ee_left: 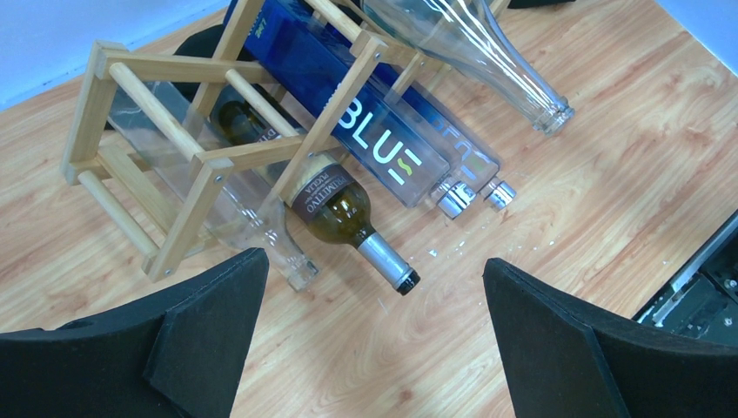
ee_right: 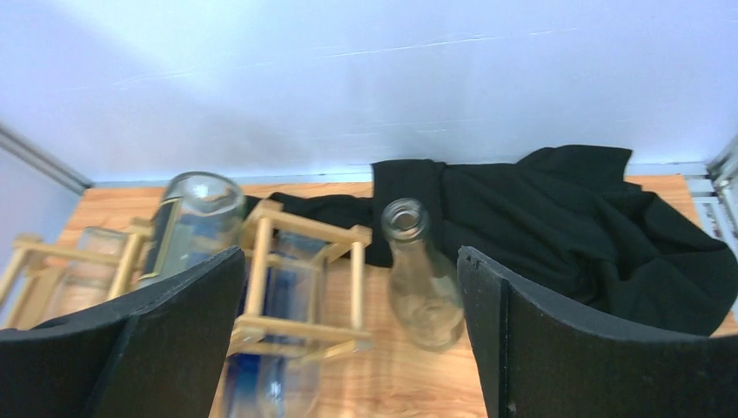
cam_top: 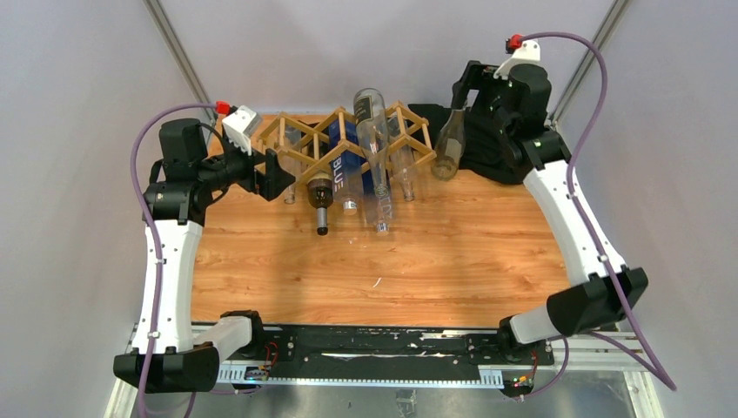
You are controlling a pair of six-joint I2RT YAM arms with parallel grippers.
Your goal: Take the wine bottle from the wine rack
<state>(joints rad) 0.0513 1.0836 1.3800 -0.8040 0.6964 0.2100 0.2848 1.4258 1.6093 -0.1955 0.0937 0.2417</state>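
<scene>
My right fingers are spread wide with nothing between the pads. The right gripper hangs a little back from a clear bottle, which stands upright on the table and touches neither pad. The bottle is just beside the right end of the rack, not in it, and a crumpled black cloth lies close behind it. I take it for the task's bottle. On that reading it is off the rack as things lie, though I can't be sure which bottle was meant.

My left fingers are also wide apart and hold nothing. The left gripper hovers over the table off the rack's left end, looking down on the necks. A green bottle with a label lies in a low cell, its foil neck poking out toward me. A blue bottle lies next to it, and a top bottle of clear glass rests above.

The clear bottle is glass, so I expect it to be stiff, smooth, slippery against the pads, and likely to break if it topples. It looks empty, so I judge it fairly light. It is tall on a modest base, and a stray nudge from a finger could tip it. If I had to take it again, I'd close squarely on the wide lower body, below the taper, not on the thin neck.
</scene>
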